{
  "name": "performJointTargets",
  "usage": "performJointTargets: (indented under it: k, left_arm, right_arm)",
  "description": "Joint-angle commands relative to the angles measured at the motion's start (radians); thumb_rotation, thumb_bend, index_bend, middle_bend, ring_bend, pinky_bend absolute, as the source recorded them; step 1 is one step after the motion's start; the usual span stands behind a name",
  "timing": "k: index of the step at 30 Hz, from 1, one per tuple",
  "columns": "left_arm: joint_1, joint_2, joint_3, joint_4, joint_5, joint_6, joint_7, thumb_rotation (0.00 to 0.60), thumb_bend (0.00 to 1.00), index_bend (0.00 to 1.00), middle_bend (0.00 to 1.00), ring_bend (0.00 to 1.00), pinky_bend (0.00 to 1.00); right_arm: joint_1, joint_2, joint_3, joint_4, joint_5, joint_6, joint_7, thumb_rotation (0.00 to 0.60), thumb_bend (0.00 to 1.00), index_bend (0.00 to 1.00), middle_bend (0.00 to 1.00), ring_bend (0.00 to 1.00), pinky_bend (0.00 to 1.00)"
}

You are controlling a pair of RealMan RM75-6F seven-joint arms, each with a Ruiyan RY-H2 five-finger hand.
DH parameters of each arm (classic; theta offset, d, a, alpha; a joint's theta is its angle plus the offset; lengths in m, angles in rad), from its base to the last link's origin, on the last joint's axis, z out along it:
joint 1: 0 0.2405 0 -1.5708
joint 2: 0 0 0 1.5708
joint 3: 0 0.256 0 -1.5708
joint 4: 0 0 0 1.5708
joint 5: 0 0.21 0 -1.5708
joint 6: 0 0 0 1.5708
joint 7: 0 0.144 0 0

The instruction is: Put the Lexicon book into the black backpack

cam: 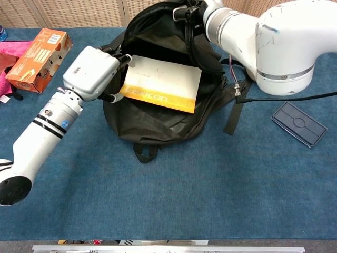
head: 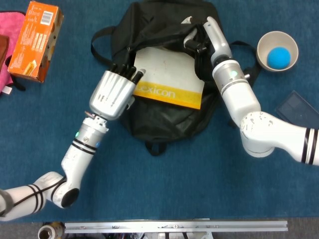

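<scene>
Meanwhile the left hand (head: 113, 91), fingers straight and apart, touches the Lexicon book's (head: 168, 77) left edge; the right hand (head: 205, 37) grips the black backpack's (head: 164, 122) upper rim.

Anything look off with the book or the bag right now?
Yes: the Lexicon book lies skewed across the black backpack's opening, its yellow title band out over the front panel, not down inside. The left hand is at its left edge; the right hand grips the bag's upper rim. No spill or damage shows.

Matt black cloth backpack (head: 164, 114); smooth paper book (head: 169, 77).
</scene>
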Motion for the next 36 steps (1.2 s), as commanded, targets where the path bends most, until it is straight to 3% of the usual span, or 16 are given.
performJointTargets:
  k: [1,22,28,31,36]
  left_arm:
    - [0.011,0.02,0.006,-0.014,0.001,0.003,-0.01,0.6,0.15,0.3,0.42,0.35,0.44]
    - [0.089,0.166,0.003,-0.051,-0.026,0.037,-0.1,0.6,0.15,0.29,0.42,0.35,0.44]
    - [0.107,0.196,0.006,-0.057,-0.035,0.041,-0.104,0.6,0.15,0.28,0.41,0.35,0.44]
    - [0.114,0.205,0.0,-0.062,-0.044,0.042,-0.107,0.6,0.15,0.27,0.41,0.34,0.44]
    - [0.122,0.218,-0.007,-0.074,-0.056,0.044,-0.103,0.6,0.15,0.26,0.39,0.33,0.43]
  right_arm:
    - [-0.002,0.004,-0.003,-0.003,-0.001,-0.001,0.001,0.6,1.0,0.7,0.62,0.66,0.87]
    - [0.005,0.004,-0.033,-0.014,-0.012,-0.009,0.004,0.6,1.0,0.69,0.61,0.65,0.85]
    - [0.007,0.004,-0.047,-0.016,-0.015,-0.033,0.001,0.6,1.0,0.63,0.59,0.6,0.8]
    - [0.008,0.01,-0.065,-0.017,-0.019,-0.072,-0.007,0.6,0.97,0.53,0.53,0.53,0.69]
    - [0.009,0.043,-0.098,-0.018,-0.009,-0.185,-0.016,0.6,0.69,0.2,0.3,0.25,0.35]
